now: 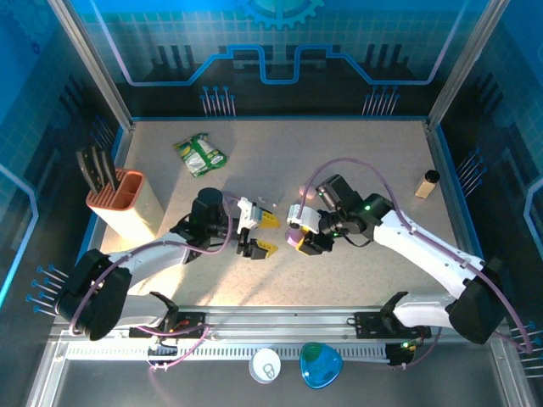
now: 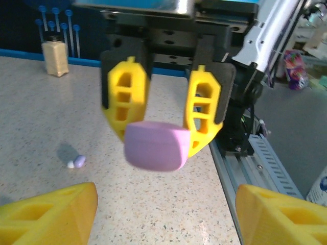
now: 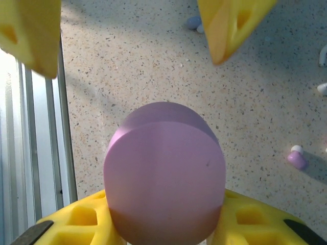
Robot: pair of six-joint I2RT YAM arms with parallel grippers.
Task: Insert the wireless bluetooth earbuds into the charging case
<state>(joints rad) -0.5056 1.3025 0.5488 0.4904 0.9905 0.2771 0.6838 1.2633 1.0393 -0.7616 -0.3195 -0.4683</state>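
The charging case (image 3: 166,173) is a rounded purple pebble, and my right gripper (image 3: 166,217) is shut on it, holding it well above the table. From the top it shows as a purple case (image 1: 293,241) at the right gripper (image 1: 299,237), mid-table. My left gripper (image 1: 265,233) faces it from the left, open, its yellow fingers (image 2: 48,214) spread with nothing between them. The case (image 2: 156,145) hangs just ahead of the left gripper (image 2: 166,196). A lavender earbud (image 2: 76,162) lies on the table to its left. Another purple and white earbud (image 3: 296,158) lies behind the case.
An orange knife block (image 1: 127,199) stands at the left and a green packet (image 1: 201,154) lies at the back. A small bottle (image 1: 428,182) stands at the right edge. A metal rail (image 1: 280,326) runs along the near edge. More small buds (image 3: 194,23) lie beyond the case.
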